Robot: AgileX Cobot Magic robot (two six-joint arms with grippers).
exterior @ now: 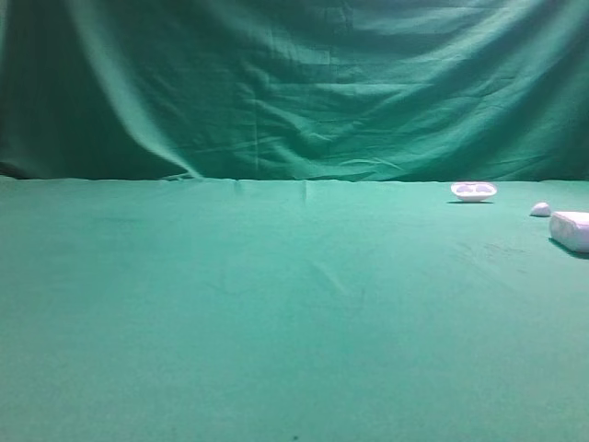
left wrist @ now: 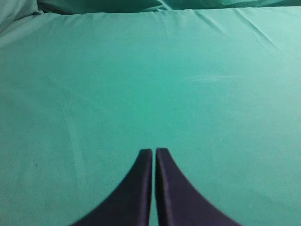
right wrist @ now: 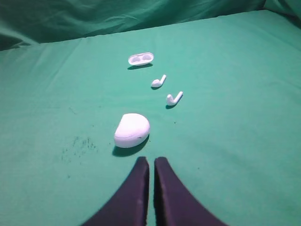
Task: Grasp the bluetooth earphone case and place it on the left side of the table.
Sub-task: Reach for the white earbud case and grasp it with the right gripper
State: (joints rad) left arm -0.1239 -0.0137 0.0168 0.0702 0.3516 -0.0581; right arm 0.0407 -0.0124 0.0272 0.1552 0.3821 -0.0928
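A staged recording setup, like a lab or studio rather than a home: a wide desk (exterior: 276, 313) covered in plain green cloth, backed by a draped green backdrop (exterior: 294, 83) of matching fabric hanging in loose folds. No furniture, walls or household clutter show, only cloth surfaces.

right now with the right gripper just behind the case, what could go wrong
1. The right gripper is shut just behind the case; driving forward would likely shove it, not grasp it.
2. Two loose earbuds lie just beyond the case; a pushed case could scatter them.
3. In the high view the case sits at the far right edge, so the carry crosses the whole table.
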